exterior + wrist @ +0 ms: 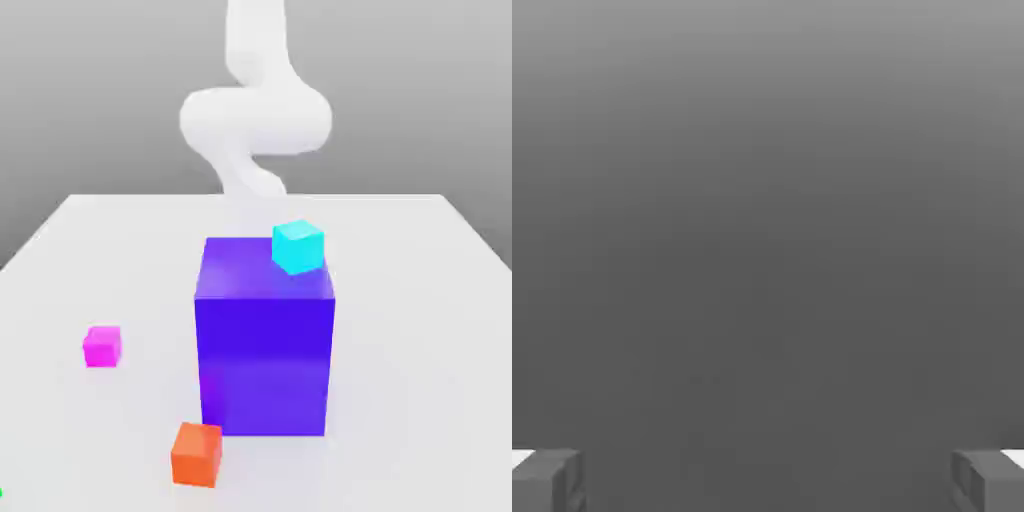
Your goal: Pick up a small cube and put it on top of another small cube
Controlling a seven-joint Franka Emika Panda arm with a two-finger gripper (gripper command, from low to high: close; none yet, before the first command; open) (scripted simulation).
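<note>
White table [420,330]: it is flat and wide, under all the blocks.
Robot arm [255,120]: it is white, at the far side of the table.
Big block [265,365]: it is blue-purple and stands in the middle.
Gripper [768,485]: its fingers are wide apart, with nothing between them.
Light blue cube [298,247]: it shows at the big block's top, toward the exterior view's right.
Orange cube [196,455]: it is near the big block's front, toward the exterior view's left.
Pink cube [102,347]: it sits on the table, off to the exterior view's left.
</note>
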